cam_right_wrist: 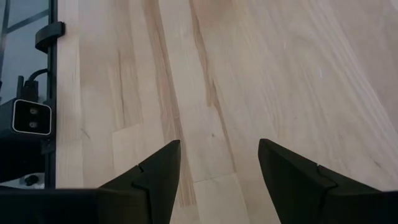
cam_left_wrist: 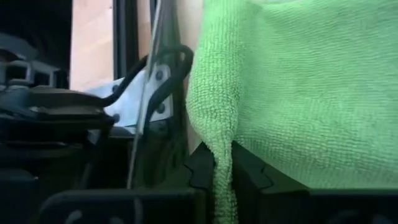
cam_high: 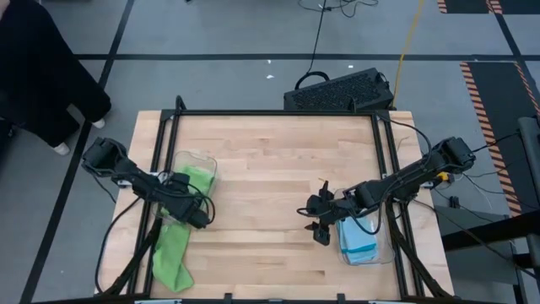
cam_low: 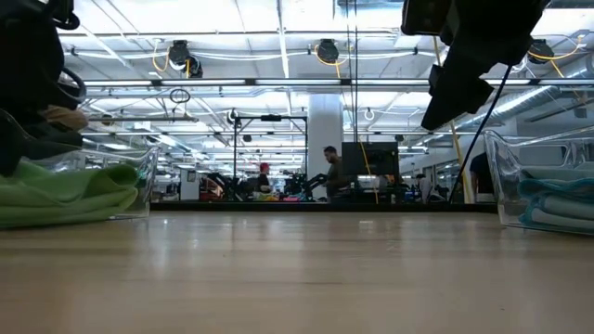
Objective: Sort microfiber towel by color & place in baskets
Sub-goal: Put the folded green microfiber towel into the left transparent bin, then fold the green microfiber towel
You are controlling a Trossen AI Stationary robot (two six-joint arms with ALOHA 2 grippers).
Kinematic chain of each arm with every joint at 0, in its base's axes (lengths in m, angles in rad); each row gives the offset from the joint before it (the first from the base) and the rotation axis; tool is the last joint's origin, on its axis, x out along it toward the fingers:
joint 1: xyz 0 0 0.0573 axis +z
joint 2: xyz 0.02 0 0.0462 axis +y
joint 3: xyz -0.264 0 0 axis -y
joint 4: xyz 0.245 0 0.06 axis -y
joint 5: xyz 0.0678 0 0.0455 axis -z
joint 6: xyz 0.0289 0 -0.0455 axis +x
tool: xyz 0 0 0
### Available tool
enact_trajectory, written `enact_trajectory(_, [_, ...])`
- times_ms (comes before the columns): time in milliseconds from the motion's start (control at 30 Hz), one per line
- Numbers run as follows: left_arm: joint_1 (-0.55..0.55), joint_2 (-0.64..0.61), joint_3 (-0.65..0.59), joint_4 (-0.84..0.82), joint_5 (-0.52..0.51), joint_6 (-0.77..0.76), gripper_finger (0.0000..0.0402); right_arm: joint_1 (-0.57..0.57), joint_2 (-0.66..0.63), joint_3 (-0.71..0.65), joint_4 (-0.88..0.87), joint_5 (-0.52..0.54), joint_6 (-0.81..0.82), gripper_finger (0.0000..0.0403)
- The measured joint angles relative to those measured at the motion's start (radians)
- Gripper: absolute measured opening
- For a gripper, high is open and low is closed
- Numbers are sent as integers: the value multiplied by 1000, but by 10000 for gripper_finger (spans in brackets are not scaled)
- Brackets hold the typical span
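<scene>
A lime green towel (cam_high: 196, 182) lies in the clear left basket (cam_high: 205, 161), and another lime green cloth (cam_high: 171, 257) hangs from it down toward the near edge of the tabletop (cam_high: 270, 169). The left gripper (cam_high: 202, 218) is over that basket, its jaws pinched on a fold of green towel (cam_left_wrist: 224, 180). Light blue towels (cam_high: 359, 241) are stacked in the right basket (cam_high: 386, 245). The right gripper (cam_high: 317, 221) hovers over bare wood beside it, jaws spread and holding nothing.

Wooden table (cam_high: 270, 160) bears two baskets (cam_high: 196, 162), green towel (cam_high: 171, 257).
</scene>
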Motion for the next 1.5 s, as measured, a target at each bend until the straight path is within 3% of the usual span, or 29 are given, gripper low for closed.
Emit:
enact_trajectory(133, [29,-2,4,12,34,37,70,0,0,0,1,1,4,208])
enact_trajectory(333, [98,-68,37,-12,167,133,174,0,0,0,2,5,23,208])
enact_trajectory(467, [107,-135,135,-26,197,227,242,0,0,0,2,47,26,208])
enact_trajectory(600, [68,-163,285,-28,276,194,280,0,0,0,4,50,25,208])
enact_trajectory(800, [-91,-134,499,118,380,54,279,5,0,0,4,45,23,208])
enact_trajectory(967, [-267,-79,551,219,480,-59,264,18,0,0,1,19,-6,208])
enact_trajectory(1100, [-397,-63,507,175,587,-147,258,28,0,0,0,17,-48,208])
enact_trajectory(1267, [-479,-63,405,191,493,-266,258,28,0,0,0,19,-81,208])
enact_trajectory(1500, [-481,-63,223,297,482,-238,257,28,0,0,0,17,-61,208])
